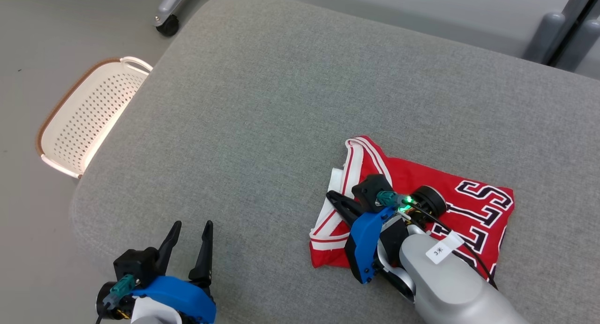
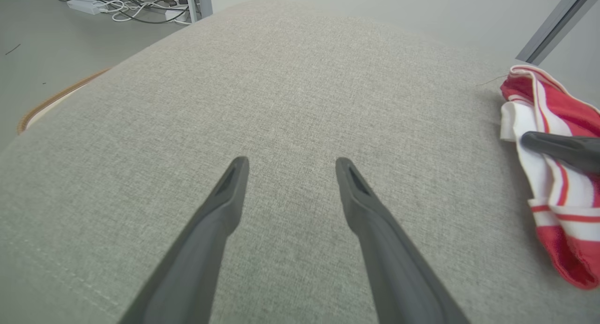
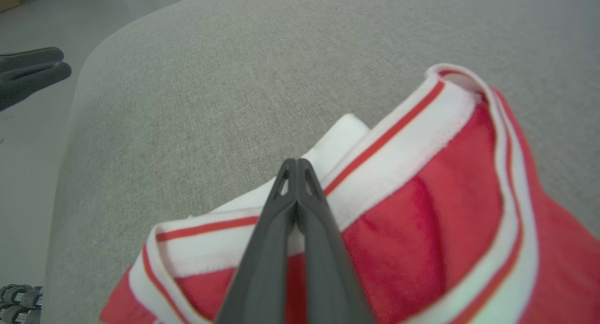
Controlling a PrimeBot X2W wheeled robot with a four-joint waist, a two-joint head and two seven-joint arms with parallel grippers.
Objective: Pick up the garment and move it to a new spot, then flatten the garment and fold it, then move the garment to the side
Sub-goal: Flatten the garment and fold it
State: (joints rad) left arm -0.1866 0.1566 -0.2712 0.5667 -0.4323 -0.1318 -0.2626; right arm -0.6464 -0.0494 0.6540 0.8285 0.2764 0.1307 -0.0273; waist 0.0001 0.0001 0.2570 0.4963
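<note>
The right gripper (image 3: 296, 162) has its two fingers pressed tip to tip, with no cloth seen between them. The right wrist view shows them lying over the white, red-striped trim at the left edge of the garment (image 3: 422, 211), a detail the head view also shows beside the blue wrist housing. The head view gives the whole picture. The red garment lies folded on the near right part of the grey cushion (image 1: 281, 103), black-and-white lettering on its right half, and the pale forearm with a white label (image 1: 440, 251) crosses over it from the near edge.

The left gripper (image 1: 192, 223) is spread wide and holds nothing, over bare cushion at the near left, well apart from the garment. Its own wrist view shows the garment's striped edge at the far right, with one dark finger of the right gripper resting across it.

A white perforated basket (image 1: 84, 122) with a brown rim stands on the floor left of the cushion. The left wrist view adds a tangle of cables (image 2: 122, 7) on the floor beyond.
</note>
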